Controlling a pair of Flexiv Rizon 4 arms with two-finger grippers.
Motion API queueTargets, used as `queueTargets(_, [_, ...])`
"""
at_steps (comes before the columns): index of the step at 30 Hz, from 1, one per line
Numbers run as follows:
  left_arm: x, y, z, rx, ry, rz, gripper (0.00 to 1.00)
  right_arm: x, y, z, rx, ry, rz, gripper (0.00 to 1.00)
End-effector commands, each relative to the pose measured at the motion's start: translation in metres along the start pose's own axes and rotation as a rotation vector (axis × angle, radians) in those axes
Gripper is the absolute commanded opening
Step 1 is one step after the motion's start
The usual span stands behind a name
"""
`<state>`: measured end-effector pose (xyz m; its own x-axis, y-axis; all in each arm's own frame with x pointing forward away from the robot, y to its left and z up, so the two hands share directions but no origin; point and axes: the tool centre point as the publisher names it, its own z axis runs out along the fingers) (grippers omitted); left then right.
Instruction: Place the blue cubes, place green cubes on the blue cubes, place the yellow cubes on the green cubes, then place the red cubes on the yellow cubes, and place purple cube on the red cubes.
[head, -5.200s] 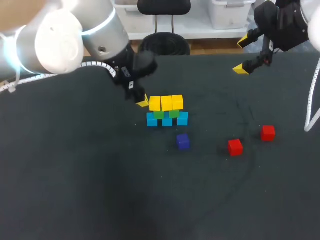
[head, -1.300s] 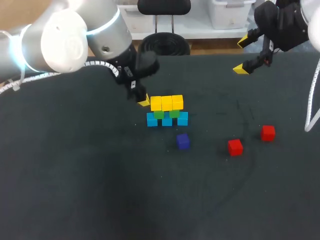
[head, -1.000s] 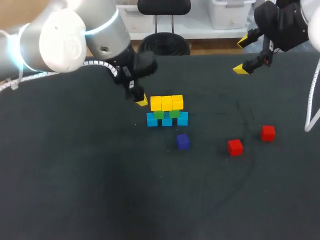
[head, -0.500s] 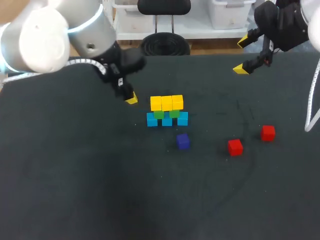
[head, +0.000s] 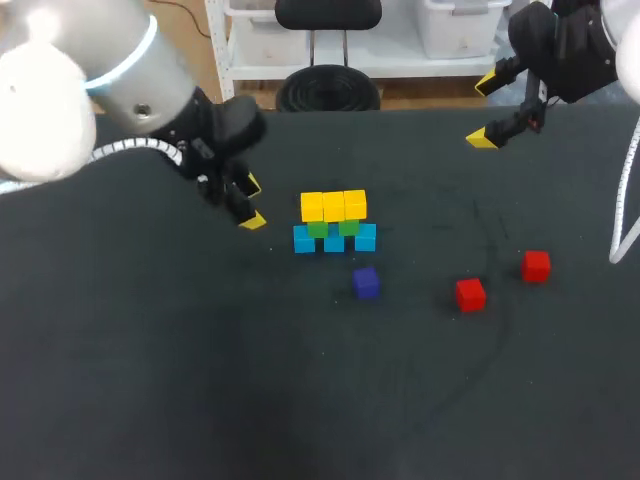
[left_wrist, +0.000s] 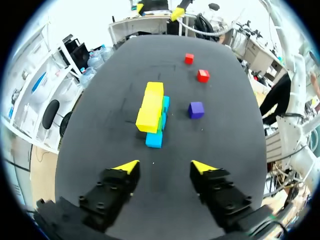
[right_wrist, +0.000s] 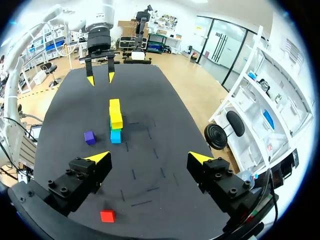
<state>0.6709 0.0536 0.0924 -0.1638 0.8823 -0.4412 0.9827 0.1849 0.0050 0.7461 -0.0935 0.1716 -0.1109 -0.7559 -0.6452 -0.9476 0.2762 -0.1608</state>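
table (head: 150, 380): dark | on it: blue cubes (head: 304, 240) | purple cube (head: 366, 283) | red cubes (head: 470, 294)

We take the cube stack (head: 333, 222) near the middle of our dark table (head: 150, 380) as the landmark. In it, three blue cubes (head: 304, 240) stand side by side on the table, two green cubes (head: 318, 229) sit on them over the gaps, and three yellow cubes (head: 333, 206) lie in a row on top. The purple cube (head: 366, 283) lies just before the stack, slightly to its right, apart from it. One red cube (head: 470, 294) lies to the right of the stack and nearer to us; the other red cube (head: 536, 265) lies farther right again. Our left pincer (head: 250, 203) hangs near the stack's left end, not touching it. Our right pincer (head: 484, 111) hangs behind the stack and to its right, well apart, by the table's far edge.
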Motion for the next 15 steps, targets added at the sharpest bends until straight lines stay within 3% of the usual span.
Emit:
queueTargets(1, [0.006,-0.009,0.0,-0.046,-0.088,-0.041,1.0,0.0,-0.001,0.001,-0.003,-0.002,-0.001,1.0])
queueTargets(9, [0.003,-0.036,-0.002,-0.08,-0.137,-0.12,1.0,0.0,-0.001,0.001,-0.003,-0.002,-0.001,1.0])
queueTargets(15, [0.008,-0.06,-0.003,-0.093,-0.103,-0.124,1.0,0.0,-0.001,0.001,-0.003,-0.002,-0.001,1.0])
